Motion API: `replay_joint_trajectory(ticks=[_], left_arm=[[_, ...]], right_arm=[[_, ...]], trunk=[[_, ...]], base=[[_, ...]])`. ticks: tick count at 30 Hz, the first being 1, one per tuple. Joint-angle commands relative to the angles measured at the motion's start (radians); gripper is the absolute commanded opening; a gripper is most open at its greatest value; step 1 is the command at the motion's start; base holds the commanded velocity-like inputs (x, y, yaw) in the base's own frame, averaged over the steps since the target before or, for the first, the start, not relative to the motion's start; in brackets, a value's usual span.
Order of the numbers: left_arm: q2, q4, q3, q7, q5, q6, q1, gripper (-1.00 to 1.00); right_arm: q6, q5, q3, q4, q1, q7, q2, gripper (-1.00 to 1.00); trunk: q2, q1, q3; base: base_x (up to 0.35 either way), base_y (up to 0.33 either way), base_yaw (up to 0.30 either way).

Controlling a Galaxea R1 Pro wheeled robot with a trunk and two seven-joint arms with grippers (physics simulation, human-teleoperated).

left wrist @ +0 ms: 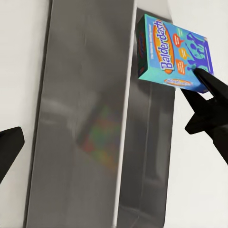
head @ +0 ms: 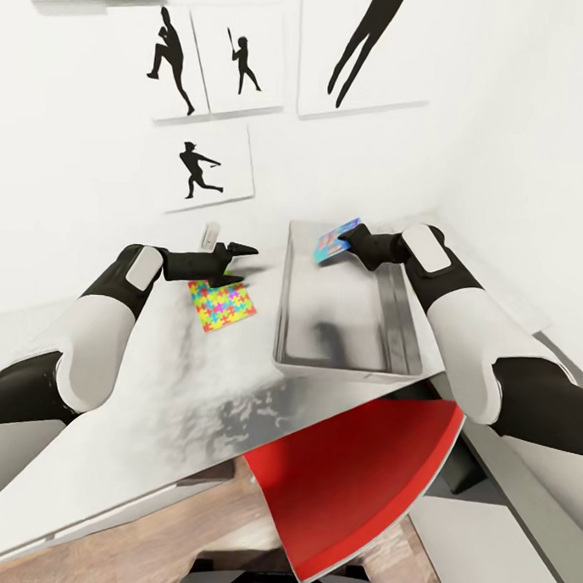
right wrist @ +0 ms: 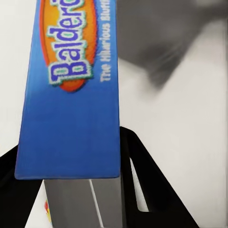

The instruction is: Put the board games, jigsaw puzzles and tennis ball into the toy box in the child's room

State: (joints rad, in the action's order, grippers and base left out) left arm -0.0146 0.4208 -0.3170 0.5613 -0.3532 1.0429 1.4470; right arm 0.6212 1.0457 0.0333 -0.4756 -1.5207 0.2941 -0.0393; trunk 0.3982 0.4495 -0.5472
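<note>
My right gripper is shut on a blue "Balderdash" board game, holding it over the far end of the grey toy box. The left wrist view has the same board game pinched at one corner by a black finger, above the toy box. In the right wrist view the board game stands between my dark fingers. My left gripper hovers over the white table, just beyond a colourful jigsaw puzzle lying flat left of the box. Its jaws are wide open.
A red chair sits under the table's front edge. A small pale object stands on the table behind my left gripper. White walls with black silhouette pictures close off the back and right. Wood floor shows below.
</note>
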Motion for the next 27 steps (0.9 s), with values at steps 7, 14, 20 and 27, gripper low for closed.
replay_joint_trajectory(ticks=[7, 14, 20, 27], left_arm=[[0.001, 0.000, -0.007, 0.008, 0.010, 0.004, 0.001, 1.00], [0.000, 0.000, -0.007, 0.007, 0.010, 0.004, 0.001, 1.00], [0.000, 0.000, -0.007, 0.007, 0.010, 0.004, 0.001, 1.00], [0.002, 0.000, -0.005, 0.007, 0.011, 0.004, 0.001, 1.00]], right_arm=[[0.000, 0.011, 0.004, -0.001, 0.000, 0.010, 0.002, -1.00], [0.001, 0.011, 0.005, 0.003, 0.002, 0.010, 0.007, -1.00], [0.000, 0.011, 0.005, 0.003, 0.002, 0.010, 0.002, -1.00], [0.000, 0.010, 0.005, 0.003, 0.003, 0.010, 0.002, -1.00]], trunk=[[0.002, 0.001, -0.003], [0.002, 0.001, -0.003], [0.002, 0.001, -0.003], [0.002, 0.001, -0.003]], base=[[0.000, 0.000, 0.000], [0.000, 0.000, 0.000], [0.045, 0.000, 0.000], [0.070, 0.000, 0.000]])
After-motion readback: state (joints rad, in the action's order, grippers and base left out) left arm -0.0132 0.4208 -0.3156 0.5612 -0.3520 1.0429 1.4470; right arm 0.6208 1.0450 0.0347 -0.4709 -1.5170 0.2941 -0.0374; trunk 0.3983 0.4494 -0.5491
